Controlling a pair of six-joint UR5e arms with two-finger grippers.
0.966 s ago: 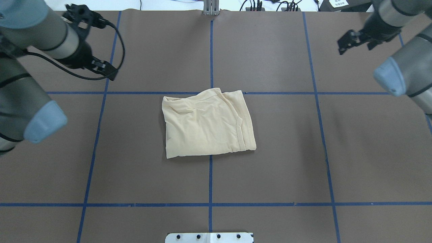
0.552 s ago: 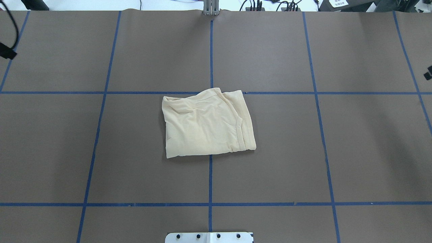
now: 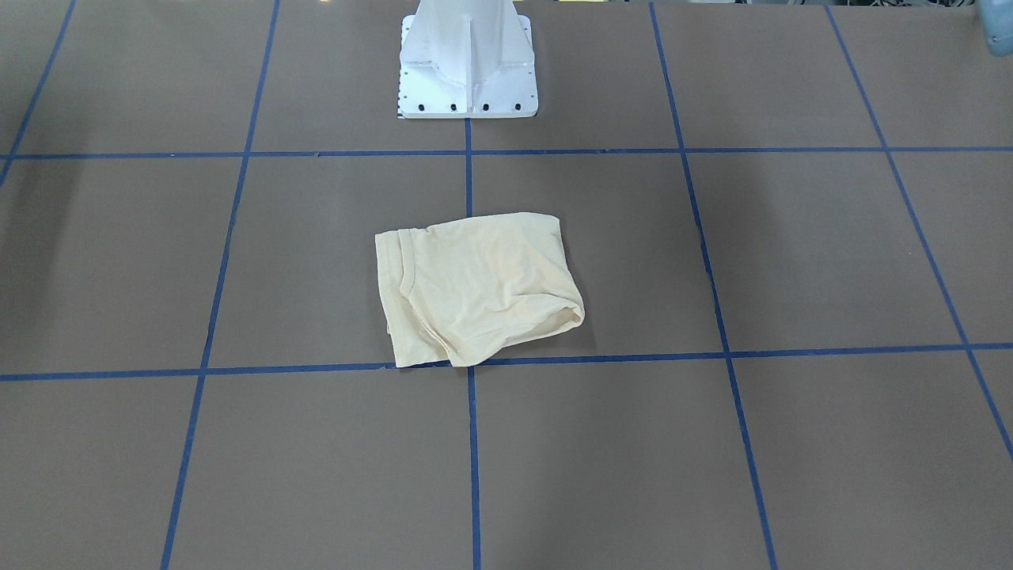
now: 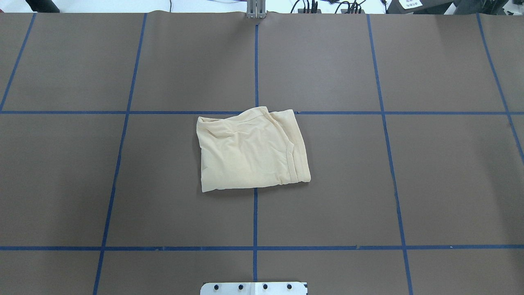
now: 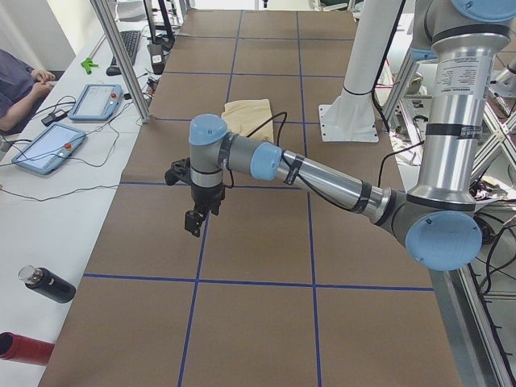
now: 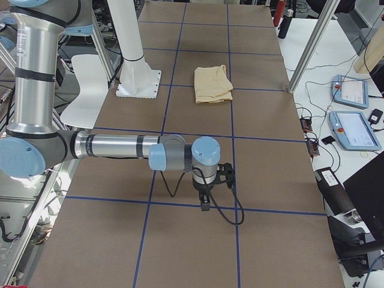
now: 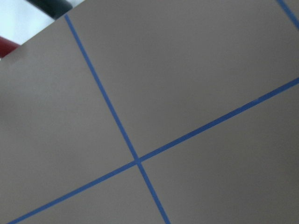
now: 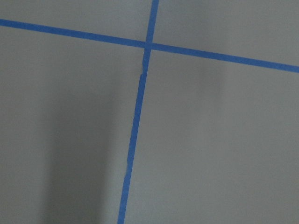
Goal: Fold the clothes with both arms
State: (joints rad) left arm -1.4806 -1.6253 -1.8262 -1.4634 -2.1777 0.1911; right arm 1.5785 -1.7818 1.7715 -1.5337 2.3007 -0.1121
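The clothes (image 4: 249, 151) are one pale cream-yellow shirt, folded into a compact rectangle in the middle of the brown table; it also shows in the front view (image 3: 475, 285). No print is visible. Both arms are far from it. In the exterior left view the left gripper (image 5: 193, 222) hangs over the table's left end, pointing down. In the exterior right view the right gripper (image 6: 204, 204) hangs over the right end. The left one is open; I cannot tell if the right one is open or shut. Both wrist views show brown table and blue tape lines; the left wrist view also catches something white, red and black past the table's edge.
The white pedestal base (image 3: 467, 71) stands at the robot's edge of the table. Two tablets (image 5: 97, 101) (image 5: 44, 149), a black bottle (image 5: 48, 284) and a seated person (image 5: 20, 81) are beside the long edge opposite the robot. The same tablets (image 6: 351, 90) show in the exterior right view.
Both arms have swung outward and left the overhead view; one second ago they hung over the far corners. The folded shirt has not moved.
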